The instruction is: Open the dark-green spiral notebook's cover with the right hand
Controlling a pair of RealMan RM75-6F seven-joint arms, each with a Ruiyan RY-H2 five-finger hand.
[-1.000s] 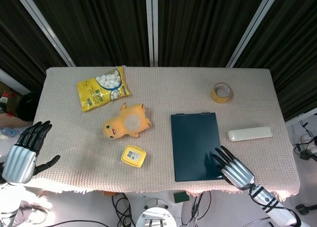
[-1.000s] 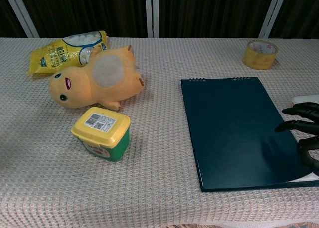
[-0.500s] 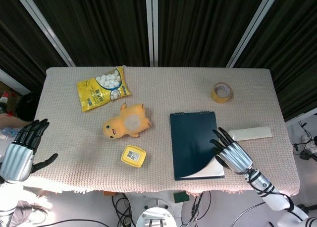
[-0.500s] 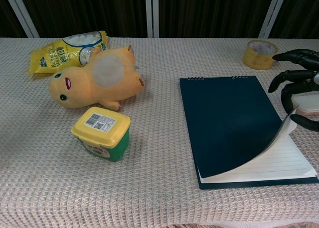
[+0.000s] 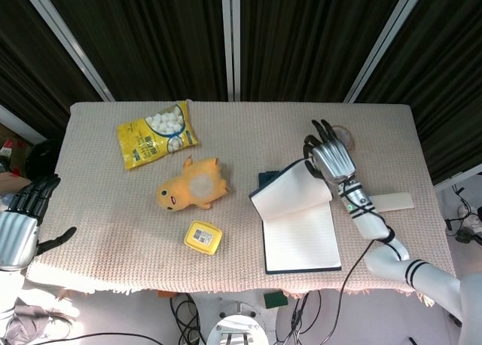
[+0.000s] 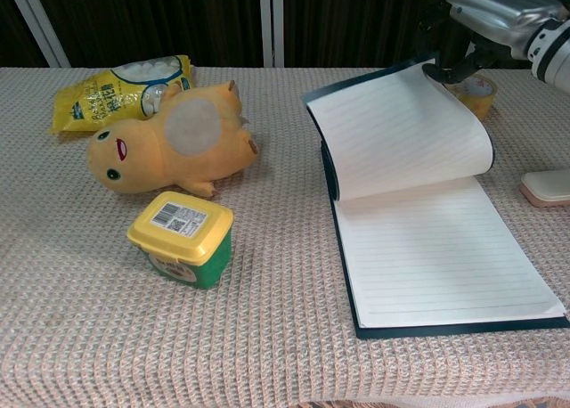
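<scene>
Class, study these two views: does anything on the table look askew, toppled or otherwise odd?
The notebook cover curls in mid-air, held up by the right hand rather than lying flat. The yellow plush toy lies tipped on its side. Nothing looks spilled or damaged.

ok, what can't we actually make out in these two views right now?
- Right hand: the chest view crops it at the top edge; whether its fingers pinch the notebook cover or only prop it is unclear.
- Tape roll: partly hidden behind that hand in both views.
- Left hand: cut by the head view's left edge, absent from the chest view.
- White bar: cropped by the chest view's right edge.
</scene>
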